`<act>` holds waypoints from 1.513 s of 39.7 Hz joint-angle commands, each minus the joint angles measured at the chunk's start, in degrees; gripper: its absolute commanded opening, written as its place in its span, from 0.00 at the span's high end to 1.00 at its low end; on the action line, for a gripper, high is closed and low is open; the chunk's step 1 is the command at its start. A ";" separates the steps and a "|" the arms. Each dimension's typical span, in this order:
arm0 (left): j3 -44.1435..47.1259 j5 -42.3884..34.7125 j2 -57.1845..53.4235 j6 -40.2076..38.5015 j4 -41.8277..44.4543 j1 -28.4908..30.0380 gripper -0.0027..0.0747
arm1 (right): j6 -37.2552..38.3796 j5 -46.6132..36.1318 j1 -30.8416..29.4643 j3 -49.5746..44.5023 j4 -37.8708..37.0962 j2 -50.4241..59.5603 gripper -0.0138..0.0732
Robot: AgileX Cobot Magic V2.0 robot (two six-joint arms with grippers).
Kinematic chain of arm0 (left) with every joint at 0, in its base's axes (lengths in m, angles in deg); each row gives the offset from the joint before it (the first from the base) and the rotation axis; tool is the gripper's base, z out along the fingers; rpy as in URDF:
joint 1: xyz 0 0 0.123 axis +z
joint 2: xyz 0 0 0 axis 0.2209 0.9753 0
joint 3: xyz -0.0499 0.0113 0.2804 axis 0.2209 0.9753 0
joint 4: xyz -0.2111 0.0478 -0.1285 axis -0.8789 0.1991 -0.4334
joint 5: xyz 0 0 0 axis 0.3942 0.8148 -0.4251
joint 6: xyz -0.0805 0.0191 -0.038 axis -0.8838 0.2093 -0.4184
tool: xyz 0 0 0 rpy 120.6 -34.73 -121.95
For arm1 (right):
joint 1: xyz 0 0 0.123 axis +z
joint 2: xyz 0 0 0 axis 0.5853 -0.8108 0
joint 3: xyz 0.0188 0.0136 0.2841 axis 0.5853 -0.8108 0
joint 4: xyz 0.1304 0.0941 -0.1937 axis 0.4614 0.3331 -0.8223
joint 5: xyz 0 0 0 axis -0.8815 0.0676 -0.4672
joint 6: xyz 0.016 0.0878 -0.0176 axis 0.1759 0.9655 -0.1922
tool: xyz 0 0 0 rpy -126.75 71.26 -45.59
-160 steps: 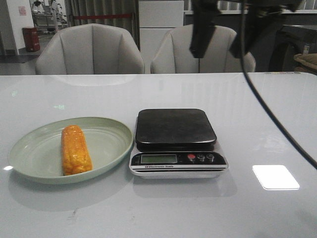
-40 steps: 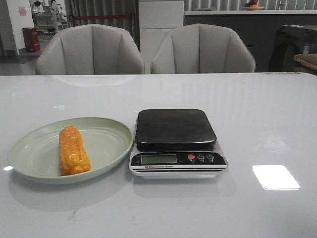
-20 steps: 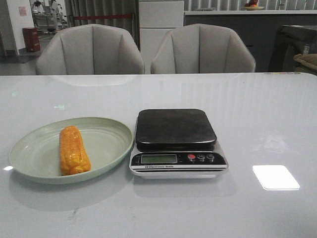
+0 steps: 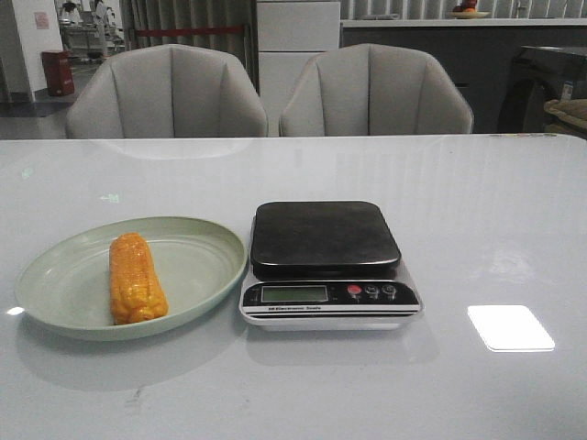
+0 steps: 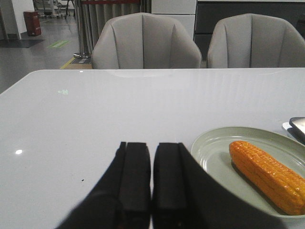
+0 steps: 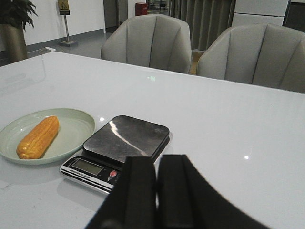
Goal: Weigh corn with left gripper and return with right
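The orange-yellow corn point(image 4: 136, 278) lies lengthwise on a pale green plate point(image 4: 197, 261) at the table's front left; it also shows in the left wrist view as corn point(image 5: 267, 174) and in the right wrist view as corn point(image 6: 38, 137). Right of the plate stands a kitchen scale point(image 4: 326, 238) with a bare dark platform, also visible as the scale point(image 6: 126, 137). My left gripper point(image 5: 151, 145) is shut and holds nothing, hovering left of the plate point(image 5: 214, 148). My right gripper point(image 6: 157, 160) is shut and holds nothing, on the near right side of the scale. Neither gripper shows in the front view.
Two grey chairs point(image 4: 170, 92) point(image 4: 374, 90) stand behind the white table's far edge. A bright light reflection point(image 4: 510, 327) lies on the tabletop right of the scale.
Four seconds ago a dark arm and cable hung at the upper right of the front view; they are gone from view. The corn has shifted slightly on the plate since then.
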 commanded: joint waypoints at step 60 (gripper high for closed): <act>1.68 -4.19 -1.19 -0.09 -0.04 0.08 0.81 | -0.45 -15.07 -20.02 -12.90 5.87 6.11 0.65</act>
